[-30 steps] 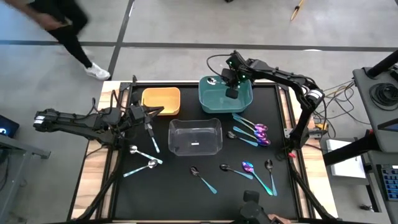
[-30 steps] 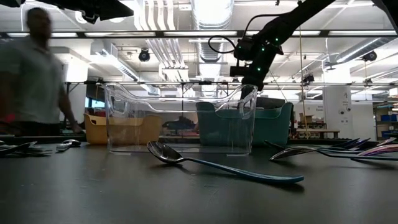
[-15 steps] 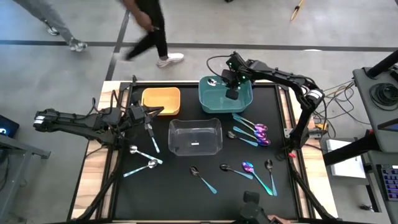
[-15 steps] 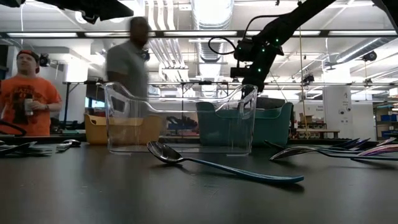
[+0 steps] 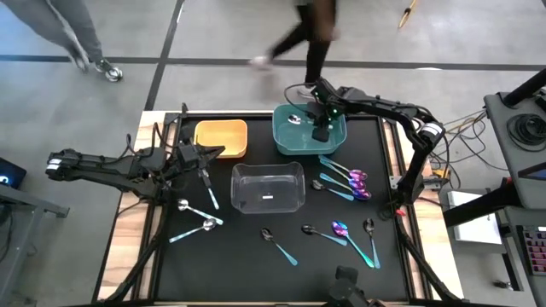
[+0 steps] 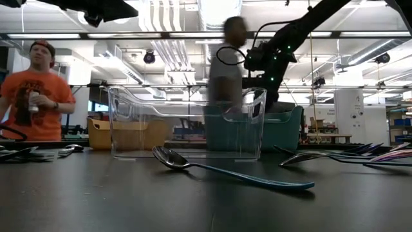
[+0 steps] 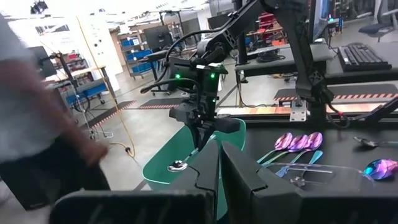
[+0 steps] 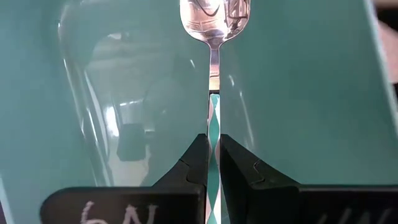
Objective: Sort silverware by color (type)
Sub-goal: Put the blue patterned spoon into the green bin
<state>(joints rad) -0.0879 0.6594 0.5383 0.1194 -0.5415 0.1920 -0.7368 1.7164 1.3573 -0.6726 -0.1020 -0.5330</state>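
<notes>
Over the black counter in the high view, the right gripper is hanging inside the teal plastic bin, with a silver-bowled spoon held in its jaws. The left gripper is waiting beside the orange plastic bin, its jaws pressed together on nothing. A clear plastic bin is standing in the middle, and the other teal-handled spoons are lying scattered around it.

In the low view, one dark-bowled spoon is lying in front of the clear bin, while two people are showing in the room behind.

In the left wrist view, the right arm is reaching down into the teal bin.

In the right wrist view, the right jaws are pinching the patterned teal handle of the silver-bowled spoon above the bin's floor.
</notes>
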